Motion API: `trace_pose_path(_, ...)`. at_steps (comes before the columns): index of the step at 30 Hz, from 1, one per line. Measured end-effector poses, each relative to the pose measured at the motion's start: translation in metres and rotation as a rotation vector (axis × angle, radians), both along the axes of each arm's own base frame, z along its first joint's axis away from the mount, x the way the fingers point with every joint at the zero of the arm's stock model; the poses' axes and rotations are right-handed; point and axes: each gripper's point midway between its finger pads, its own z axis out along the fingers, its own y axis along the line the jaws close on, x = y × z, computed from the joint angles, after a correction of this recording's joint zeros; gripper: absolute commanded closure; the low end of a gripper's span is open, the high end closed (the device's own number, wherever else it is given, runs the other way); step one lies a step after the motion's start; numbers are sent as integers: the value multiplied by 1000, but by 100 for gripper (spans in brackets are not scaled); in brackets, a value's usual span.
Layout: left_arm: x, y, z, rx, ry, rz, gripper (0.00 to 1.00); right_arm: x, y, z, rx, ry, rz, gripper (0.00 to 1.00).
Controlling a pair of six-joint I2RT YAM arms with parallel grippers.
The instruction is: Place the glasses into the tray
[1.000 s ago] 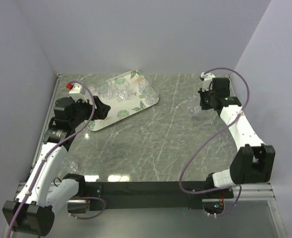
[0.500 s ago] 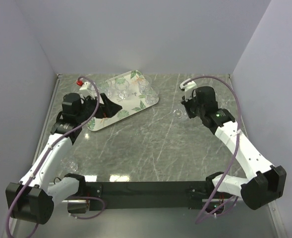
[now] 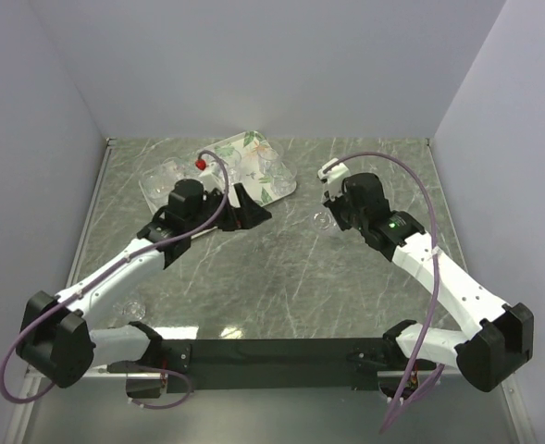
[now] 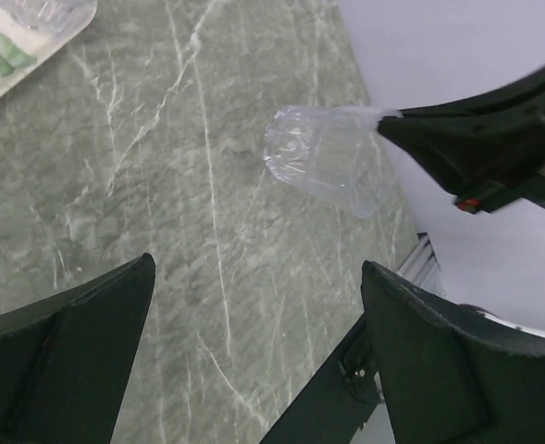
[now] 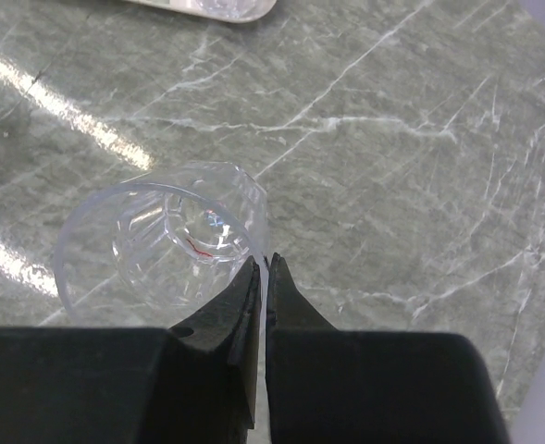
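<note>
Right gripper (image 5: 265,264) is pinching a glass (image 5: 161,240) by its rim, bowl sitting at ten o'clock off the tips. Left gripper (image 4: 258,277) is gaping wide, holding nothing.

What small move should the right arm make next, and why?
Probably carry the glass a little left, toward the tray. The right gripper is shut on its rim, above the table and short of the tray, and the open left gripper faces it, so a handover may be meant.
</note>
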Motion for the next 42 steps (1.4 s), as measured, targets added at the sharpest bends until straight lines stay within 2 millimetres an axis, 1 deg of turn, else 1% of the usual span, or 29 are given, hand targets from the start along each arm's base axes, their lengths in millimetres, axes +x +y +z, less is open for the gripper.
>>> trace_pose_path(3, 2, -14, -14, 14, 47, 21, 1, 1, 4, 3, 12, -14, -10, 100)
trace_pose_path(5, 4, -25, -18, 20, 60, 29, 1, 2, 5, 5, 20, -23, -19, 100)
trace_pose_path(7, 6, -35, -19, 26, 64, 32, 1, 3, 6, 6, 26, -26, -27, 100)
trace_pose_path(14, 12, -73, -12, 31, 55, 29, 1, 2, 7, 4, 43, -16, -45, 100)
trace_pose_path(16, 14, -84, -14, 43, 58, 23, 1, 2, 8, 4, 49, -14, -49, 100)
trace_pose_path(19, 19, -102, -19, 76, 62, 15, 4, 2, 8, 4, 55, -12, -54, 100)
trace_pose_path(22, 22, -118, -26, 130, 65, 10, 15, 2, 8, 3, 58, -10, -56, 100)
trace_pose_path(23, 24, -121, -30, 157, 65, 15, 22, 2, 8, 3, 60, -9, -57, 100)
trace_pose_path(25, 27, -124, -37, 214, 62, 33, 32, 2, 8, 3, 63, -8, -59, 100)
trace_pose_path(26, 29, -124, -41, 243, 62, 42, 42, 2, 9, 3, 65, -7, -59, 100)
trace_pose_path(28, 33, -124, -47, 296, 55, 64, 57, 1, 10, 3, 73, -2, -57, 100)
trace_pose_path(29, 33, -125, -47, 309, 51, 64, 77, 1, 11, 3, 77, -1, -56, 100)
trace_pose_path(31, 31, -130, -47, 348, 27, 51, 98, 2, 13, 2, 85, 4, -52, 100)
trace_pose_path(32, 30, -130, -50, 374, 23, 58, 100, 1, 15, 2, 95, 7, -44, 100)
trace_pose_path(35, 32, -128, -62, 429, 25, 75, 100, -1, 20, 1, 108, 18, -37, 100)
trace_pose_path(37, 32, -127, -64, 442, 24, 80, 100, -1, 21, -1, 116, 30, -34, 92)
trace_pose_path(38, 32, -127, -64, 447, 24, 80, 100, -2, 22, -2, 121, 35, -32, 83)
trace_pose_path(40, 32, -125, -64, 456, 17, 82, 100, -2, 23, -2, 136, 44, -25, 71)
trace_pose_path(41, 32, -125, -65, 463, 14, 80, 100, -3, 24, -2, 146, 51, -17, 68)
trace_pose_path(42, 34, -122, -66, 474, 10, 85, 100, -4, 25, -2, 154, 60, -9, 60)
